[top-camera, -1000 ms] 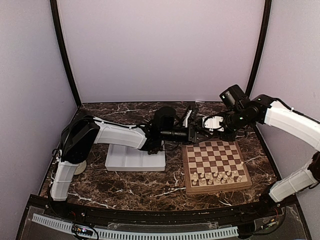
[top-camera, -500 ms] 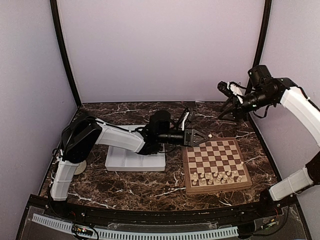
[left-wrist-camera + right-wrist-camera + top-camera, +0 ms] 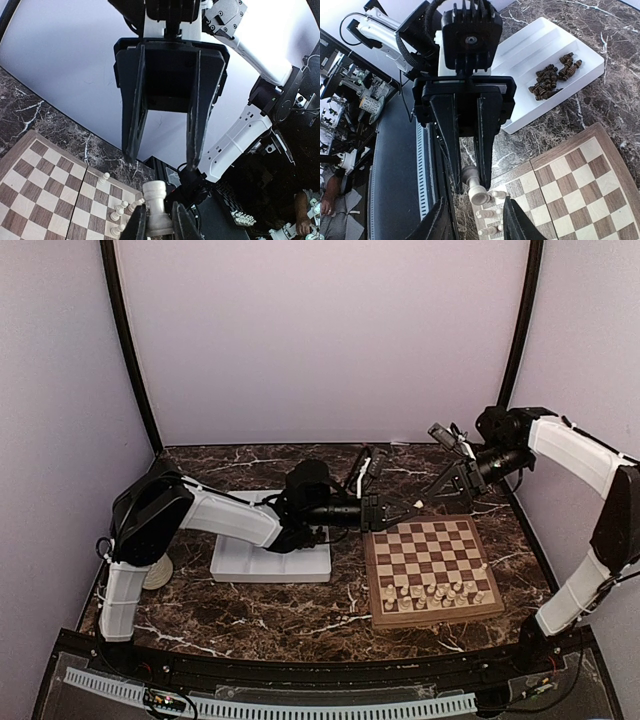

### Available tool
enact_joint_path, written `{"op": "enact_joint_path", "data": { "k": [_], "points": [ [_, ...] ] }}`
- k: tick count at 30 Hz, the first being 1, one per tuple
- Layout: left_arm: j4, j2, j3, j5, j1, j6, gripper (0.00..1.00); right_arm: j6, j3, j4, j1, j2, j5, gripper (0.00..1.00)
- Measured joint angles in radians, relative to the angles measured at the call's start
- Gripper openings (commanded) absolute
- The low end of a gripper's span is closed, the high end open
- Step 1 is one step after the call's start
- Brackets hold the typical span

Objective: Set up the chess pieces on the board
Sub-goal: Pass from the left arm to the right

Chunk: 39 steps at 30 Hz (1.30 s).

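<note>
My left gripper [image 3: 410, 507] is shut on a cream-white rook [image 3: 156, 206] and holds it above the far left corner of the board [image 3: 430, 552]. My right gripper [image 3: 436, 494] is open and points at the left gripper, tips close to the rook. In the right wrist view the rook [image 3: 479, 188] sticks out between the left gripper's shut fingers [image 3: 488, 150], and my own fingers stand wide apart on either side. Several cream-white chess pieces [image 3: 436, 592] stand on the board's near rows. Dark brown pieces [image 3: 552, 77] lie in the white tray [image 3: 535, 40].
The white divided tray [image 3: 268, 562] sits left of the board, under the left forearm. A cream mug [image 3: 157, 574] stands by the left arm's base, partly hidden. Dark posts rise at the back corners; the right arm arches over the board's far right side.
The right arm swung up and away from the left gripper, then came back towards it. The left gripper stayed near the board's far left corner with the rook.
</note>
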<state>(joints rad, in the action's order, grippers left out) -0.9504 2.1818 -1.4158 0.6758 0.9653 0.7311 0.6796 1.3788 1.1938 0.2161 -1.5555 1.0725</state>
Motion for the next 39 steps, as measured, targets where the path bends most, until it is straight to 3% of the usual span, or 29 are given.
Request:
{"op": "enact_joint_path", "data": {
  "k": [17, 26, 39],
  "points": [
    [-0.014, -0.004, 0.0, -0.002, 0.006, -0.018, 0.12, -0.004, -0.036, 0.018, 0.0, -0.037, 0.068, 0.36],
    [-0.013, -0.004, 0.0, -0.002, 0.008, -0.022, 0.12, 0.004, -0.036, 0.022, 0.0, -0.045, 0.079, 0.23],
    [-0.013, -0.004, -0.003, -0.002, 0.008, -0.022, 0.12, 0.067, -0.035, 0.088, 0.016, -0.064, 0.091, 0.2]
  ]
}}
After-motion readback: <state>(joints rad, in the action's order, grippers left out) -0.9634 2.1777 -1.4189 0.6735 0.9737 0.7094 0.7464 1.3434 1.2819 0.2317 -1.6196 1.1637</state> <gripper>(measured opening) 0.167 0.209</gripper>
